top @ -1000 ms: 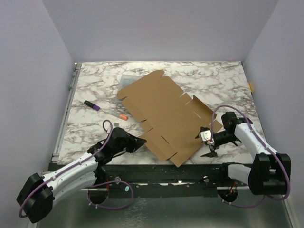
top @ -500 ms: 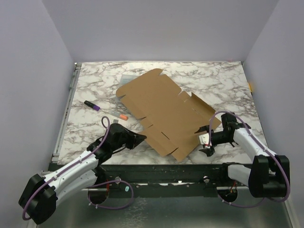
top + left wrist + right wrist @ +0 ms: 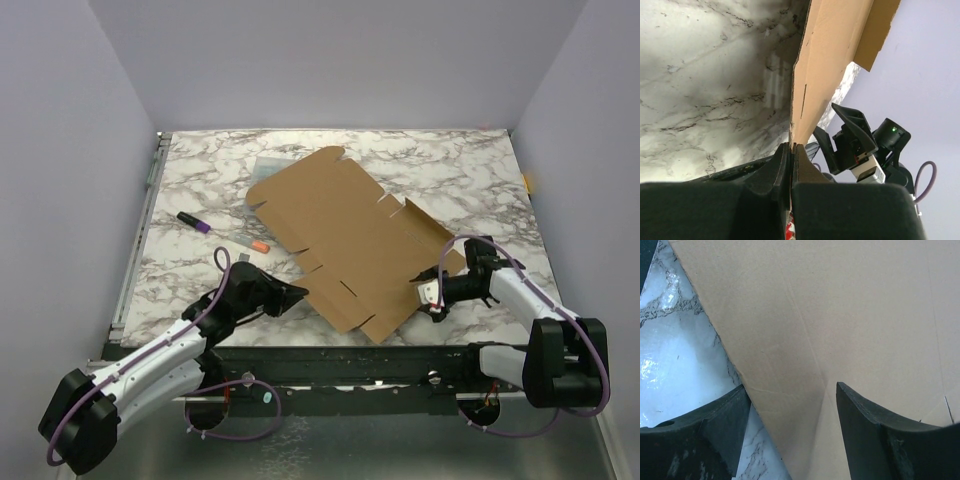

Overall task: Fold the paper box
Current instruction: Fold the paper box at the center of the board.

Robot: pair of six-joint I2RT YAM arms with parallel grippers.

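The left gripper [image 3: 791, 148] is clenched on the box [image 3: 832, 55]. Its fingers [image 3: 779, 167] are pressed together with the thin cardboard edge pinched between them, and from the tips the sheet rises away, lifted off the marble on that side. Seen from above, this grip sits on the box's near-left edge, close to the near edge of the tabletop [image 3: 480, 170] and left of its middle.

The right gripper [image 3: 790, 412] is parted and straddles the box's near-right edge. One finger is at the marble side of that edge and the other is over the brown sheet, with a wide gap between them (neither pad can be seen pressing the cardboard). It holds nothing. In the top view it is at the sheet's lowest right flap, near the near edge of the tabletop and right of its middle.

The box is an unfolded die-cut sheet with its flaps and slits showing. It runs diagonally across the middle of the tabletop, from near the far edge down towards the near edge.

Its far-left corner lies over part of a clear case [image 3: 268, 164]. A marker [image 3: 193, 222] with a purple end lies near the left edge. A pen [image 3: 253, 243] with an orange tip lies between the marker and the box, apart from both.
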